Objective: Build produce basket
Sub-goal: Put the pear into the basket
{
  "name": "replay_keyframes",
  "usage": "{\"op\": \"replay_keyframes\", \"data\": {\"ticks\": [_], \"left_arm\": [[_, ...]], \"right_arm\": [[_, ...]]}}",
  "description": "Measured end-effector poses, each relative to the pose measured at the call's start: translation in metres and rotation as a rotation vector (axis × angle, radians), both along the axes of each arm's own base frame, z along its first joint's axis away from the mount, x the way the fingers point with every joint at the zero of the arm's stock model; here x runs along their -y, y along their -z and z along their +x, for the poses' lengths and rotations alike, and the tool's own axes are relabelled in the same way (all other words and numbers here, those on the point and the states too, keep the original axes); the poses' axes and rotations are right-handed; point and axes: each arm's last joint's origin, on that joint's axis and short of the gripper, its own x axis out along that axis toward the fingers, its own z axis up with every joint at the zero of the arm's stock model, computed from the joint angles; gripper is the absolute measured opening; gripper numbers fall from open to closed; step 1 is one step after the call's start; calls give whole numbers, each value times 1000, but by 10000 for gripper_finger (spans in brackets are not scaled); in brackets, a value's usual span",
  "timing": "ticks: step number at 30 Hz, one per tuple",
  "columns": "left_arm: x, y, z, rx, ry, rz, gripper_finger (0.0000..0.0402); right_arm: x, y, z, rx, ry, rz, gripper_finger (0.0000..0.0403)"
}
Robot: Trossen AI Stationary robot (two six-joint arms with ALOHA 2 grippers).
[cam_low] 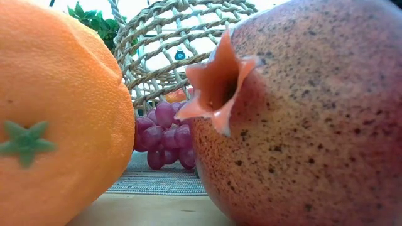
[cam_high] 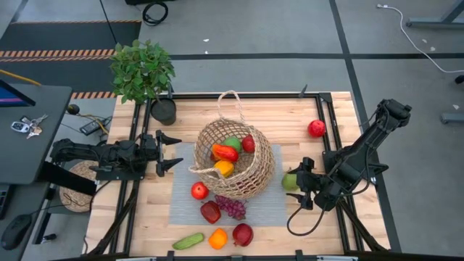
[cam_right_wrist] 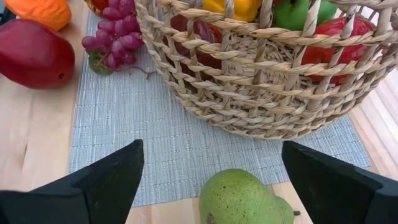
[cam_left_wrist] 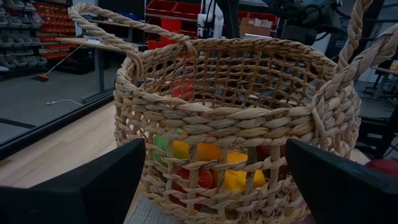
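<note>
Currently | left claw (cam_high: pixel 176 154) open beside basket (cam_high: pixel 257 177) | right claw (cam_high: pixel 299 186) open at green pear (cam_high: pixel 289 181)

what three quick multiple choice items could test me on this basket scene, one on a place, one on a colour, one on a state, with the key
1. Where does the green pear lie?
A. inside the basket
B. on the table just ahead of the right gripper
C. beside the potted plant

2. What colour is the mat under the basket?
A. grey
B. red
C. yellow

3. How does the left gripper stand?
A. shut on an apple
B. shut on the basket handle
C. open, holding nothing

Key: 1 B, the pear sits outside the basket right before the right gripper; 2 A, grey weave shows around the basket; 3 C, its fingers are spread with only air between them.
</note>
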Motion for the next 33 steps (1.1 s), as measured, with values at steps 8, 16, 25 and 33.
{"op": "replay_keyframes", "data": {"ticks": [8,16,25,33], "left_arm": [[0,0,0,0,0,0,392],[0,0,0,0,0,0,392],[0,0,0,0,0,0,392],[0,0,0,0,0,0,392]], "right_arm": [[0,0,0,-2,-2,3,384],[0,0,0,-10,-9,6,384],[2,19,-3,-28,-26,22,384],[5,27,-6,-39,-26,35,384]]}}
